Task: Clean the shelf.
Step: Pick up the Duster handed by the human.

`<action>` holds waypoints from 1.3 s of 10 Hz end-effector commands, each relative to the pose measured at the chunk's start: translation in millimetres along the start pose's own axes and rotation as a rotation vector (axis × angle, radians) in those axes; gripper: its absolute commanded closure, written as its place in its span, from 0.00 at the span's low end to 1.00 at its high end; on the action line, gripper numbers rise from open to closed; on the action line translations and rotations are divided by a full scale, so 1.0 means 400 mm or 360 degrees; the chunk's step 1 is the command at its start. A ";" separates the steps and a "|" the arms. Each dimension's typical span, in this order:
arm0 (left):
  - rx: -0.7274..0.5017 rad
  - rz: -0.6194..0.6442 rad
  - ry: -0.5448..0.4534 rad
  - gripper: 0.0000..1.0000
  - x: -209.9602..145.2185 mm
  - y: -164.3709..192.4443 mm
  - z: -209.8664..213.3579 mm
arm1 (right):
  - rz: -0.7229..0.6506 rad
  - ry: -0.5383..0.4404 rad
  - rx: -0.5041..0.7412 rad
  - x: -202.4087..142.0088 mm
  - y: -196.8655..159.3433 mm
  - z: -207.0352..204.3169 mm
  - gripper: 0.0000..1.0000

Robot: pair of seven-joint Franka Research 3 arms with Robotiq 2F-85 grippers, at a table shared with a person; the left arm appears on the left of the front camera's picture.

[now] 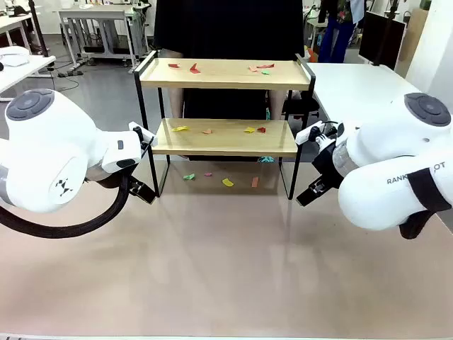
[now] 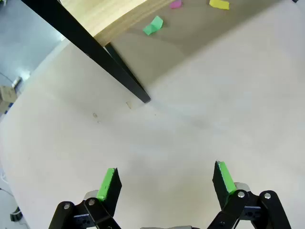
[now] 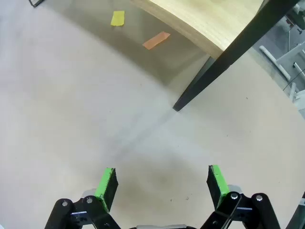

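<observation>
Not begun yet, I judge: shelf (image 1: 225, 74) stands at far side of surface (image 1: 226, 269), scraps (image 1: 228, 183) on both boards & under it. Left tool (image 2: 167, 174) & right tool (image 3: 159, 176) are spread wide, empty, near its front legs. Next calls for one to reach a scrap.

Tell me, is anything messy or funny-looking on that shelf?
Yes. Little coloured scraps are scattered over the shelf. There is a red scrap among others on the top board and a yellow scrap among others on the lower board. More lie on the table underneath, like a yellow piece. They look like litter.
</observation>
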State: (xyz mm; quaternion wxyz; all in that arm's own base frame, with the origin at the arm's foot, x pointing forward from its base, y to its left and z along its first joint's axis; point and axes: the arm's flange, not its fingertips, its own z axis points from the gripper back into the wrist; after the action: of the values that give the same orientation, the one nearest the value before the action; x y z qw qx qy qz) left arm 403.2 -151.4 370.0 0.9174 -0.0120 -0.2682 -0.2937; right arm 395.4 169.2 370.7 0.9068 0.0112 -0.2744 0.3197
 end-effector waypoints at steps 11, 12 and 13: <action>-0.0069 -0.0019 -0.0159 0.00 0.042 0.047 0.100 | -0.0055 -0.0103 0.0004 0.073 -0.062 0.093 0.00; -0.0108 -0.0015 -0.0146 0.00 0.056 0.082 0.138 | -0.0081 -0.0150 0.0031 0.095 -0.093 0.132 0.00; -0.0125 -0.0034 -0.0103 0.00 0.078 0.114 0.177 | -0.0080 -0.0193 0.0079 0.108 -0.124 0.174 0.00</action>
State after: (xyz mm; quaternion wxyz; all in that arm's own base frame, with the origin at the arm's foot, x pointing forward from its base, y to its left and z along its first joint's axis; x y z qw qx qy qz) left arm 406.4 -137.6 435.4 0.9031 -0.0467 -0.3036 -0.3002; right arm 413.9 156.7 442.6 0.9015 0.0325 -0.3210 0.2884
